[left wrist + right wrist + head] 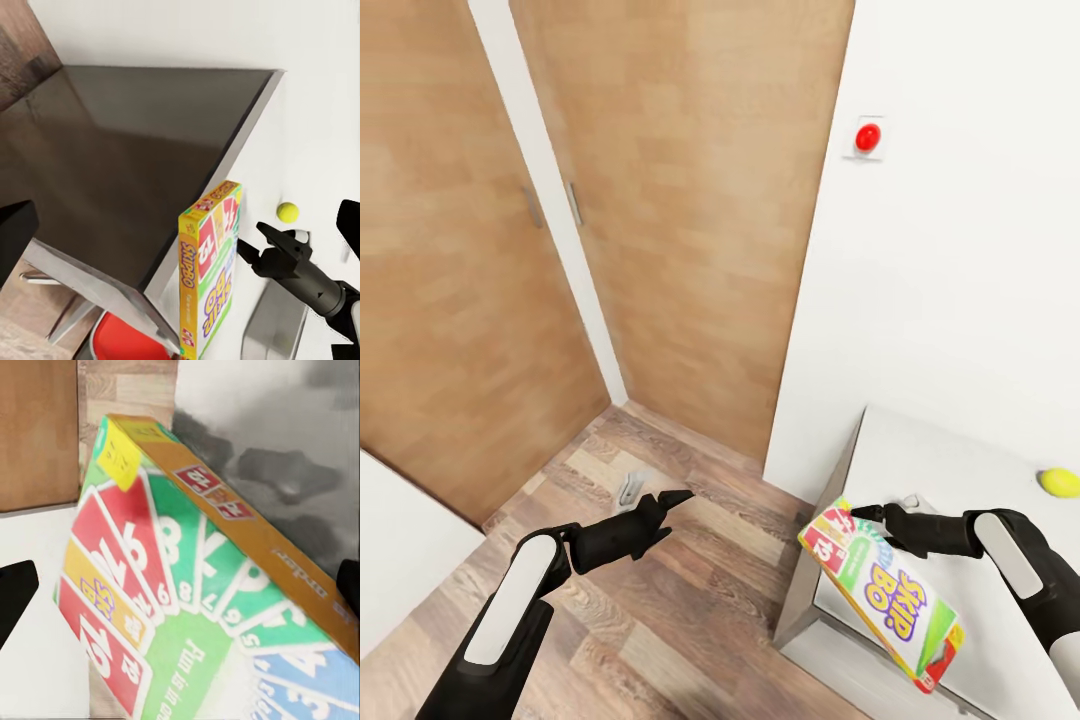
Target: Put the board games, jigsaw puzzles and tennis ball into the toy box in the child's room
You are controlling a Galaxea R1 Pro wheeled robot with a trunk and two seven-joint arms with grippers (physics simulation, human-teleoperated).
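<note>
Two arms out in front over a wood-plank floor, facing a wooden door and a white wall with a red button. Right gripper at the upper corner of a board game, a yellow-green flat box lettered "SKIP BO", tilted with its cover toward the head camera and its lower end hanging down past the near edge of the table; fingers wide open at the box's top corner as far as the head view shows, the contact itself too small to make out fully. Same board game standing on edge beside the table's dark side panel in the left wrist view, with the right gripper at its upper edge. Board game close up in the right wrist view, red, green and blue number cards fanned across its cover, orange side uppermost. Tennis ball resting on the pale tabletop, well apart from the box, toward the right edge; also seen as a small yellow dot from the left wrist. Left gripper empty above the floor, fingers wide apart.
</note>
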